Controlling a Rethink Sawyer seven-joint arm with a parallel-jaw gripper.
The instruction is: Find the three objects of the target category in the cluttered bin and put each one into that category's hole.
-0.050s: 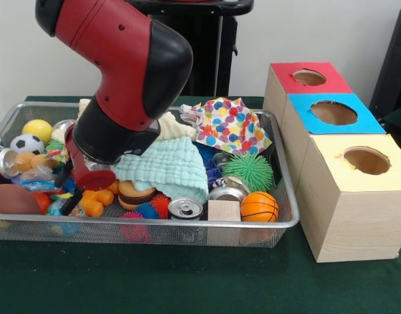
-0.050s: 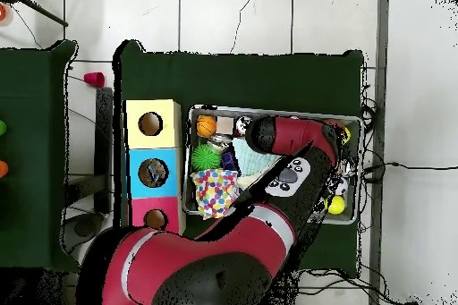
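Bin (image 1: pixel 30 222): wire mesh, on the green table, crammed with toys and cloths.
Left end of bin: brown toy football (image 1: pixel 10 198) at the front rim; small soccer ball (image 1: pixel 25 143) and yellow ball (image 1: pixel 37 130) toward the back corner.
Arm (image 1: pixel 122 72): red and black, reaching down into the bin's left half.
Gripper (image 1: pixel 70 193): low among the clutter just right of the football, both black fingers in view, spread apart; cannot tell whether it has hold of anything.
Orange bone-shaped toy (image 1: pixel 95 201): just beside the gripper, near the front rim.
Toy burger (image 1: pixel 136 194): right of the orange bone-shaped toy, half under the mint cloth (image 1: pixel 167 167).
Drink can (image 1: pixel 185 209): against the front rim, middle, top facing out.
Wooden block (image 1: pixel 224 210): just right of the can.
Polka-dot cloth (image 1: pixel 229 124): draped over the back right corner.
Spiky green ball (image 1: pixel 251 171): right end, behind the mini basketball (image 1: pixel 259 207).
Boxes: red-topped (image 1: pixel 285 73), blue-topped (image 1: pixel 301 121), yellow-topped (image 1: pixel 331 163), each with one round hole, in a row off the bin's right end.
Target category: not named; likely balls, given where the gripper sits.
Handling: probably light, round, apt to roll; best pinched across the widest part.
Risk: cloths possibly covering more targets.
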